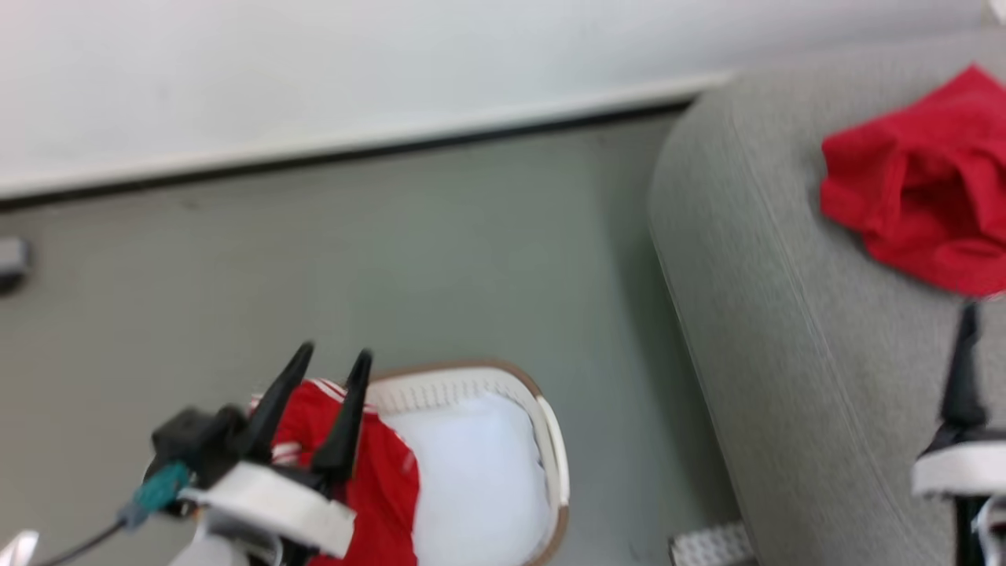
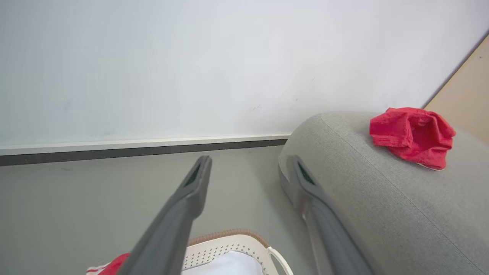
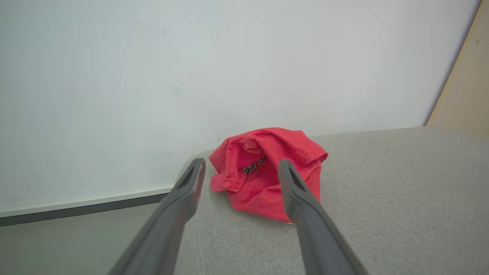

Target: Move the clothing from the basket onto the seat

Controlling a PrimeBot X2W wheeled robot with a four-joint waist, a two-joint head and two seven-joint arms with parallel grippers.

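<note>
Grey woven seat (image 3: 382, 191), crumpled bright red clothing (image 3: 263, 183) atop

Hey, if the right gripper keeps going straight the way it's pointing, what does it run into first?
Most likely the crumpled red garment lying on the grey sofa. It sits dead ahead of the right gripper, framed by its open jaws. The gap is hard to judge.

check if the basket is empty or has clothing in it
Not empty: a red garment with white-striped cuffs lies in the basket, beside the white padding.
</note>
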